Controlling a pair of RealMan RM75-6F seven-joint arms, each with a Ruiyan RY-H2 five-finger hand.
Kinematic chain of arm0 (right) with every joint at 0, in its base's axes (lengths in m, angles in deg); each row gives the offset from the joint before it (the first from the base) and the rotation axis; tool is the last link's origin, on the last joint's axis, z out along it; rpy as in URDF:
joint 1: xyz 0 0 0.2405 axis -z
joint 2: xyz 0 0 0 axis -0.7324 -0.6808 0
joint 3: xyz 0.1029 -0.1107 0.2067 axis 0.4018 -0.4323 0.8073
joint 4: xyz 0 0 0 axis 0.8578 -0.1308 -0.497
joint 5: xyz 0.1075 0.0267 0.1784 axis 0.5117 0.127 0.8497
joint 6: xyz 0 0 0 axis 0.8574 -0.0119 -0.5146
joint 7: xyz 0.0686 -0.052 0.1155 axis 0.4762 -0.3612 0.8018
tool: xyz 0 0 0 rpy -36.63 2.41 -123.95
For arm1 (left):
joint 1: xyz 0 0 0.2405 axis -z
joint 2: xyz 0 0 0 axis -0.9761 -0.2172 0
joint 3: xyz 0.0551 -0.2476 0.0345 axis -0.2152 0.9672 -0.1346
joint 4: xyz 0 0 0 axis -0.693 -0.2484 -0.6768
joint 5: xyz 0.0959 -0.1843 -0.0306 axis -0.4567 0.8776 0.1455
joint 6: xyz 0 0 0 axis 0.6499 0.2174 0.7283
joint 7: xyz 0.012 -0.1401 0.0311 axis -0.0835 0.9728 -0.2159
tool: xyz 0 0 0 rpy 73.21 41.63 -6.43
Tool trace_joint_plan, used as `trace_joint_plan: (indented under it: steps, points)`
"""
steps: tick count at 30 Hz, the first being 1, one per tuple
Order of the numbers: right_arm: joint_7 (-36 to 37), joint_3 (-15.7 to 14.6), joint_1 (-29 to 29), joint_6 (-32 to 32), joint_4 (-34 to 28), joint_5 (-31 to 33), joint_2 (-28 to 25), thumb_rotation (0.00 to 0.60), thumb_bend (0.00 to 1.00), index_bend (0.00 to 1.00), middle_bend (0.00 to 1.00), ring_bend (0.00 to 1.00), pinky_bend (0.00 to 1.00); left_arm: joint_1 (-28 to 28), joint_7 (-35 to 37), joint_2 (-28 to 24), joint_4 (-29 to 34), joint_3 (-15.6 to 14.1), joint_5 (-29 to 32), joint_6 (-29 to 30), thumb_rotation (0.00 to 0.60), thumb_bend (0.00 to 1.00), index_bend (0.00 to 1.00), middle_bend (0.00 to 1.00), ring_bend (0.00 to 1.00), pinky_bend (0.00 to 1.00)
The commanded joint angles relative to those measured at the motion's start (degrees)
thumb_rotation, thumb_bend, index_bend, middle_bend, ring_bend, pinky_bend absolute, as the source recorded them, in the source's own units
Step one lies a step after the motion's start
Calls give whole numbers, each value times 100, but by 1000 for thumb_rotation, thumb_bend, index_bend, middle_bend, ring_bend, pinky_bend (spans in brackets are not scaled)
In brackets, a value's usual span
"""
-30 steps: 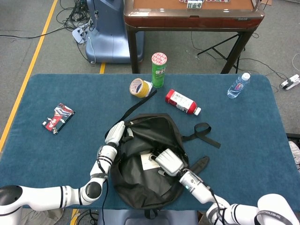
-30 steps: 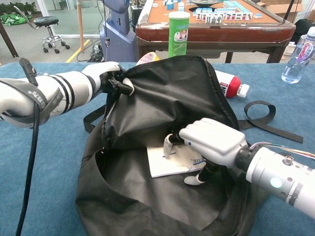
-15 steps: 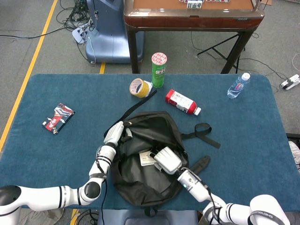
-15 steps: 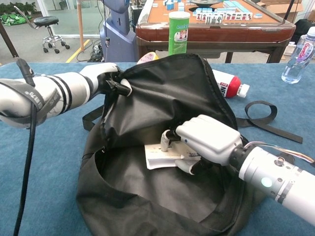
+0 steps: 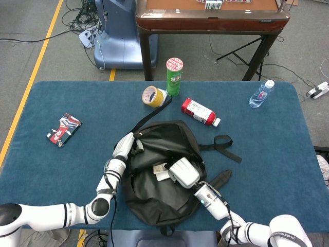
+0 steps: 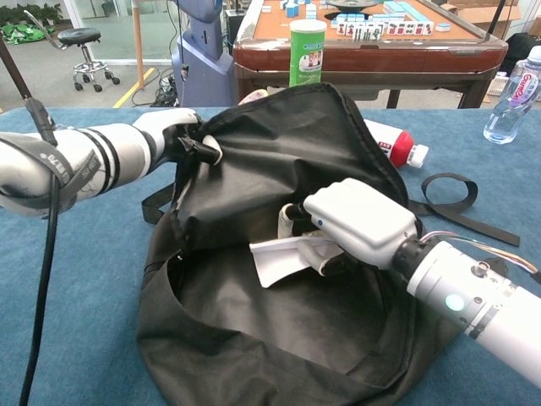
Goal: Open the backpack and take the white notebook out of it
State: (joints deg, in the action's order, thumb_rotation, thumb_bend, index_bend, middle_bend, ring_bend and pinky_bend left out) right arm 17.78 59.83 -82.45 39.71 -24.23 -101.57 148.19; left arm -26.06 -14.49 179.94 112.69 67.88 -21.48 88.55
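Gripping the white notebook [image 6: 283,256] inside the open backpack [image 6: 254,355], the right robot hand [image 6: 355,224] tilts it; left robot hand [image 6: 182,135] clutches the backpack's far-left rim.

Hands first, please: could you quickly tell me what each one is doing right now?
Left hand: grips the black backpack's opening edge, holding it open.
Right hand: holds the white notebook, tilted up inside the backpack.

We see our right hand [image 5: 183,172] inside the open black backpack [image 5: 154,206], holding the white notebook [image 5: 161,171]. Our left hand [image 5: 125,146] grips the bag's edge (on its left side). A green can [image 5: 174,77] stands behind.
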Motion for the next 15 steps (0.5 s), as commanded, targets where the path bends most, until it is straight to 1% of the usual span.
trace_joint_plan:
  steps: [1,6,9,11,15]
  points:
    - [81,-15,18,93,10,-28,14,600,618,610,503,415,475,12,-18,-22,-21,-9,31,-30,600,891,684,484,395,212]
    - [289,-126,87,449,-333,-239,-246,600,621,686,562,464,521,13,1,-73,-50,5,76,-78,600,892,677,480,392,212]
    - [447,-215,164,764,-835,-427,-636,600,622,713,584,492,555,0,12,-123,-34,-3,58,-82,600,891,676,479,392,212]
    - [460,-242,203,972,-1126,-557,-880,600,623,726,594,503,558,-11,16,-151,-7,-16,33,-78,600,891,676,479,392,212]
    - [516,-276,277,1349,-1897,-808,-1522,600,623,737,604,520,563,-54,21,-237,90,-78,-78,-62,600,891,676,479,392,212]
